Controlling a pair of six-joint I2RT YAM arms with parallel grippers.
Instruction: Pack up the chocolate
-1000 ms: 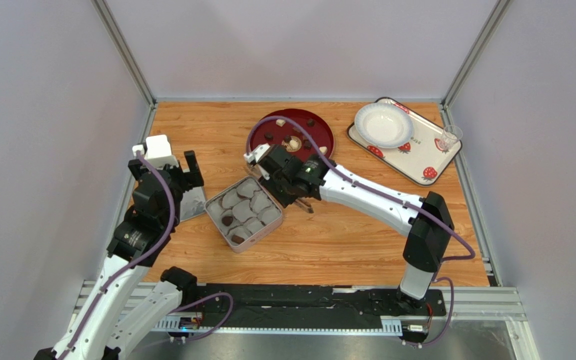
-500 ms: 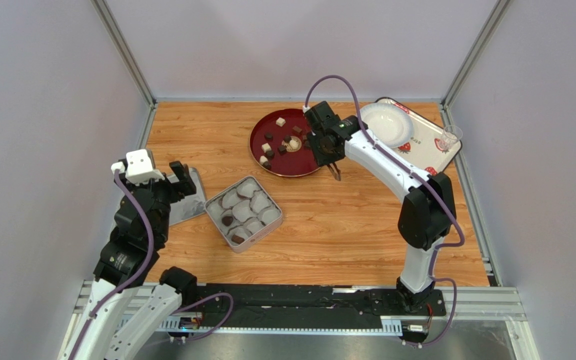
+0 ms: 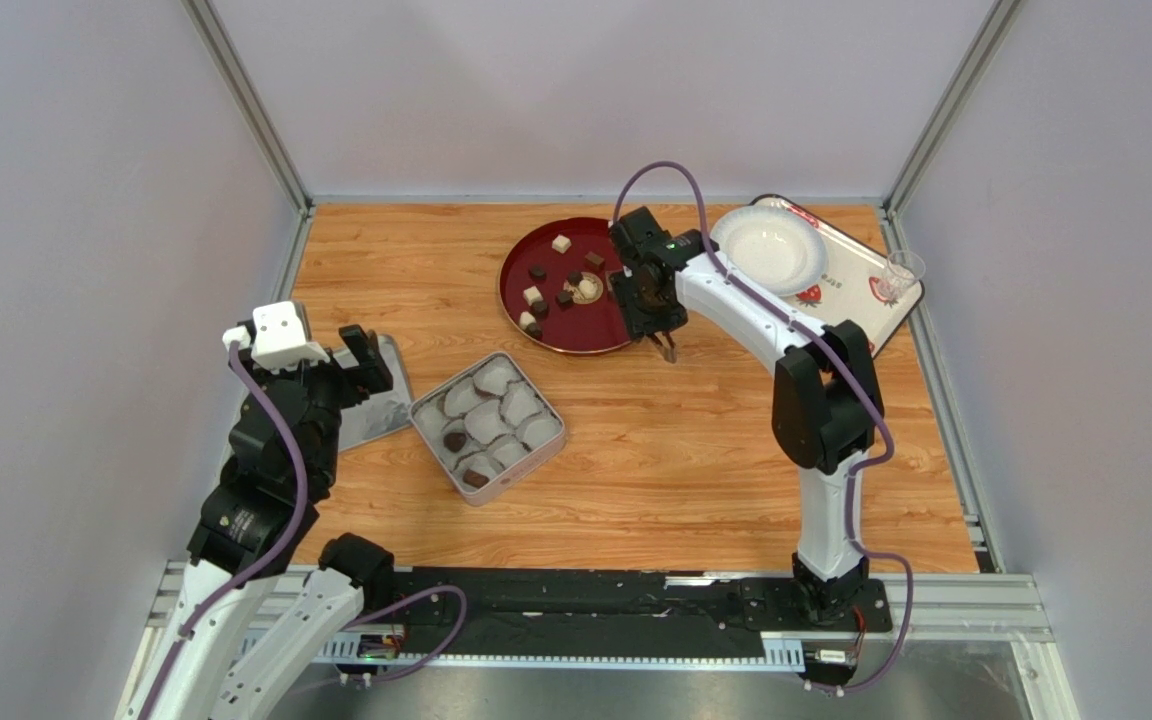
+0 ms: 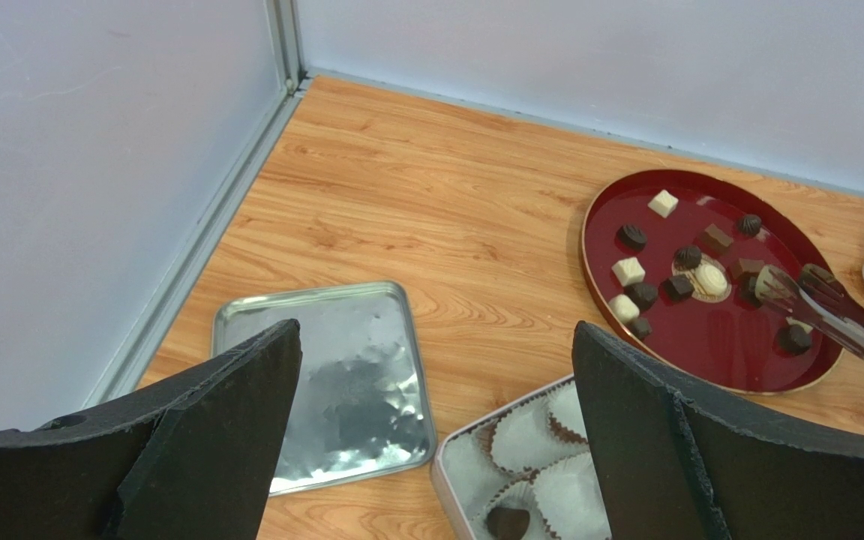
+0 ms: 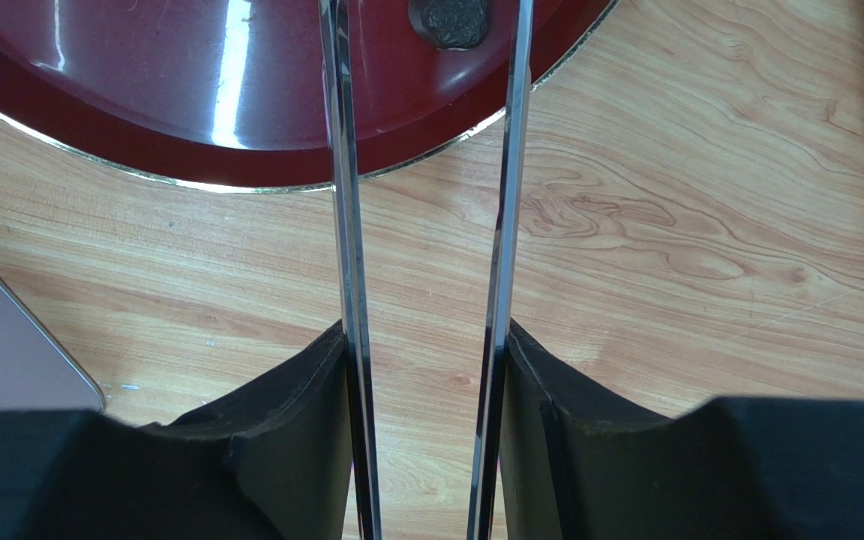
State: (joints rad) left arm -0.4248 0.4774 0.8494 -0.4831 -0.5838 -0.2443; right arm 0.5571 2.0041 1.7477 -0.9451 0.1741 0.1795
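Several chocolate pieces, dark ones (image 4: 632,236) and cream cubes (image 3: 561,243), lie on the red plate (image 3: 575,323). My right gripper (image 3: 654,308) holds the metal tongs (image 5: 341,225), whose open tips reach over the plate's right side (image 4: 831,315). A dark round piece (image 5: 453,19) lies on the plate (image 5: 177,90) between the tongs' arms. The open tin (image 3: 425,405) has white paper cups and two dark pieces (image 3: 455,443). My left gripper (image 3: 361,357) is open and empty above the tin's lid (image 4: 335,383), left of the tin (image 4: 448,473).
A white patterned tray (image 3: 853,323) at the back right holds a white plate (image 3: 767,248) and a clear cup (image 3: 898,275). Grey walls close in the table on the left, back and right.
My right arm has swung with the tongs from over the tin back to the red plate. My left arm has drawn back slightly to the left.
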